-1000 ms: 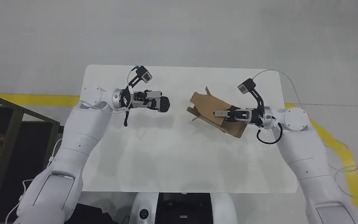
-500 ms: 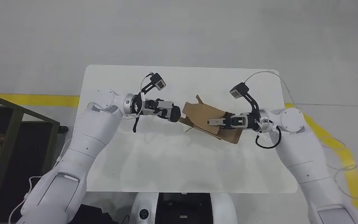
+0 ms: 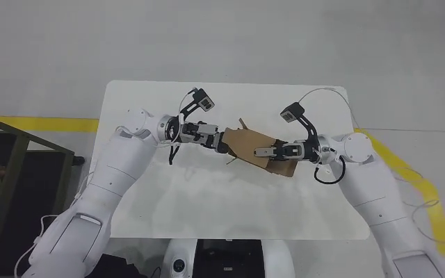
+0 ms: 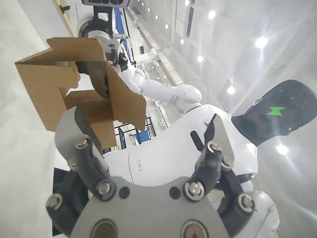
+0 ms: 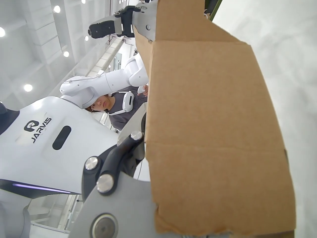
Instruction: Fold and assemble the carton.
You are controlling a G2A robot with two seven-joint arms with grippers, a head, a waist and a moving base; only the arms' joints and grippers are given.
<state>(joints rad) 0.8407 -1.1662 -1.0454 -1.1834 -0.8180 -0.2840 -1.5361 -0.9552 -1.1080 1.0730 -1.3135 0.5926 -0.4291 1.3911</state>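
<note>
The brown carton (image 3: 252, 142) is held partly unfolded above the middle of the white table, its flaps loose at the end nearest my left arm. My right gripper (image 3: 270, 152) is shut on one carton wall, holding it from the right side. In the left wrist view one dark finger of that gripper sits inside the carton (image 4: 62, 75). My left gripper (image 3: 220, 142) stands open at the carton's left end, and one of its fingers (image 4: 74, 125) is close in front of a lower flap. In the right wrist view the carton (image 5: 210, 115) hides part of my right gripper.
The table (image 3: 174, 201) has free room in front of and behind the carton. A dark metal frame (image 3: 14, 149) stands on the floor off the table's left side. A thin cable (image 3: 351, 97) loops above the right arm.
My left gripper has moved right across the table up to the carton's left end. The right gripper has carried the carton a little to the left.
</note>
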